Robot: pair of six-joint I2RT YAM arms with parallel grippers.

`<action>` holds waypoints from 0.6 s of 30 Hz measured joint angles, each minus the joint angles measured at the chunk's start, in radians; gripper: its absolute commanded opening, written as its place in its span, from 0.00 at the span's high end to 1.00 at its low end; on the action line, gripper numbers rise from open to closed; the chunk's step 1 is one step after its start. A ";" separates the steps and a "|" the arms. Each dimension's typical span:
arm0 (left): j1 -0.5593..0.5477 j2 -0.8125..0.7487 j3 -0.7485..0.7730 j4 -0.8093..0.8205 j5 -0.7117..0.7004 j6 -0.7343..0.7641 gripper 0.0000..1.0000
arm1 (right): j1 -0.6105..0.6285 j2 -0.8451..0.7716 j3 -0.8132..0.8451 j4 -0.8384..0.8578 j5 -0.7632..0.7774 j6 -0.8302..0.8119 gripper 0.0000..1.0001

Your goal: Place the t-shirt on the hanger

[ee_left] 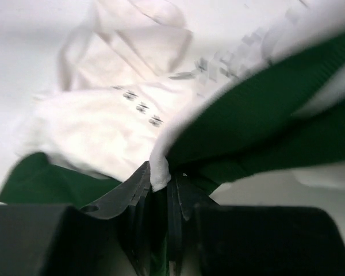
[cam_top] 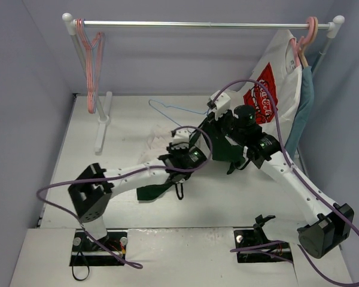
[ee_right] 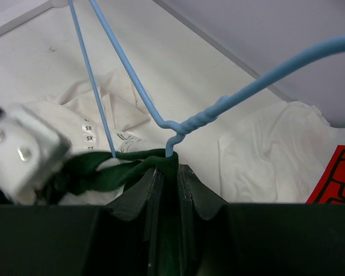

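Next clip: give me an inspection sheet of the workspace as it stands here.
Surface: white table, no spills seen.
Job's things: t-shirt bunched mid-table; hanger with its neck at the collar.
Clutter: none beside the t-shirt.
Grippers: left gripper jaws closed on the t-shirt edge, its white cloth pinched too; right gripper jaws closed on the collar.
Cables: purple cables loop around both arms.
Surroundings: rail with pink hangers; logo shirt and teal garment hanging at the right.
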 measured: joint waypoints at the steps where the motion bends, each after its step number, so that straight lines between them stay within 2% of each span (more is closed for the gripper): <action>1: 0.026 -0.048 -0.046 0.021 0.023 0.035 0.90 | 0.000 -0.008 -0.003 -0.005 0.000 -0.006 1.00; 5: 0.195 -0.264 -0.173 0.116 0.191 0.203 0.90 | 0.000 -0.028 -0.008 -0.027 -0.005 -0.021 1.00; 9: 0.380 -0.403 -0.141 0.137 0.394 0.355 0.89 | 0.001 -0.037 -0.010 -0.031 -0.029 -0.027 1.00; 14: 0.480 -0.422 -0.021 0.080 0.592 0.483 0.89 | 0.002 -0.074 -0.045 -0.014 -0.064 -0.048 1.00; 18: 0.510 -0.408 0.024 0.000 0.701 0.541 0.82 | 0.002 -0.105 -0.063 -0.013 -0.072 -0.071 1.00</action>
